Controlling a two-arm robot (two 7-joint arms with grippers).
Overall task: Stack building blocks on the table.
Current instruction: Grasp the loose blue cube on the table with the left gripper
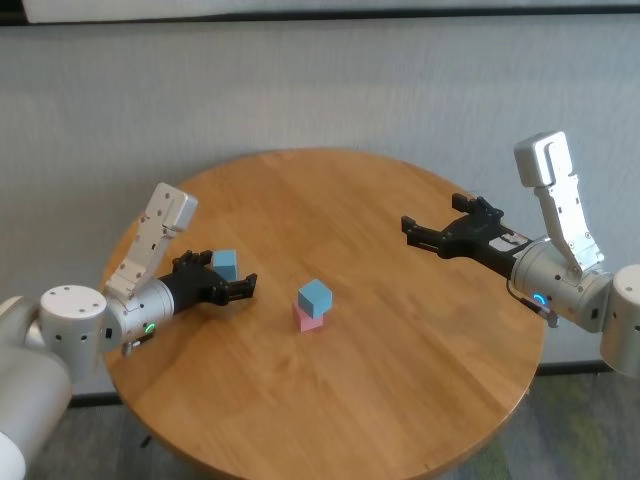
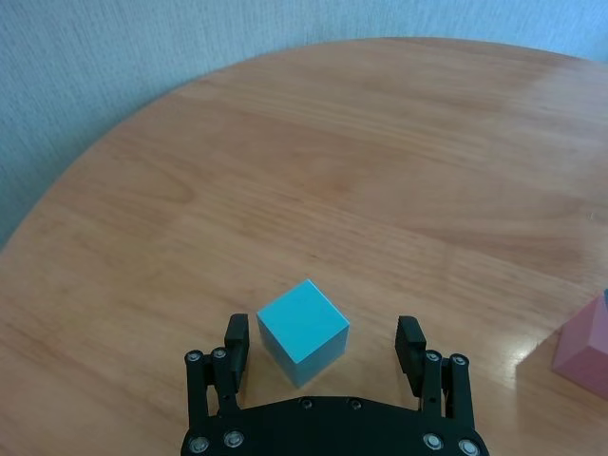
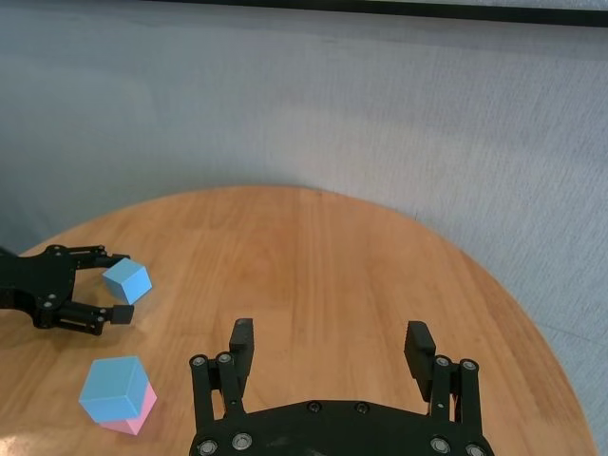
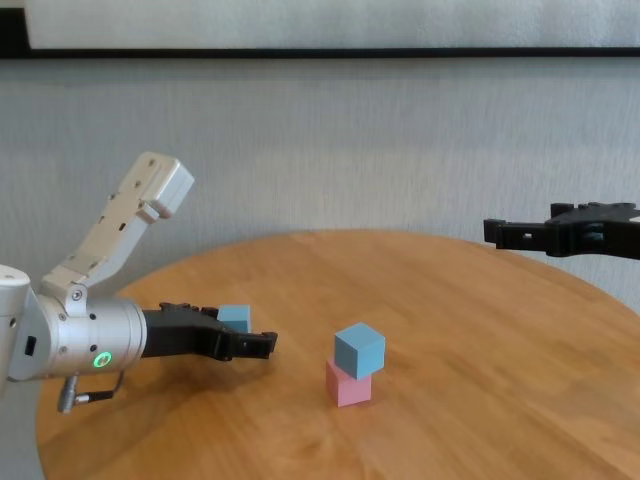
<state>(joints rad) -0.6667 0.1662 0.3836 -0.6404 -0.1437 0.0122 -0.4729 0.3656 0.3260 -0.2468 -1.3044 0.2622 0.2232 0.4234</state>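
Your left gripper [image 1: 232,282] sits low over the round wood-grain plank table [image 1: 400,380] at about nine o'clock of the tabletop in the head view. Its black fingers [image 2: 236,344] stand wide apart, one on each side of a loose light blue matte cube [image 2: 304,331]. That cube rests on the wood between them and looks clear of both pads in the left wrist view; it is not lifted.

Near the table's centre you see a two-block stack: a second light blue cube [image 1: 314,296] sits on a pale pink cube [image 1: 307,318], turned slightly so its corners overhang the pink faces. The stack lies at roughly three o'clock from the left gripper, near it but apart.

Your right gripper [image 1: 412,232] hovers well above the table at about three o'clock of the tabletop, well apart from the stack. Its fingers [image 3: 242,342] are spread wide with nothing between them.
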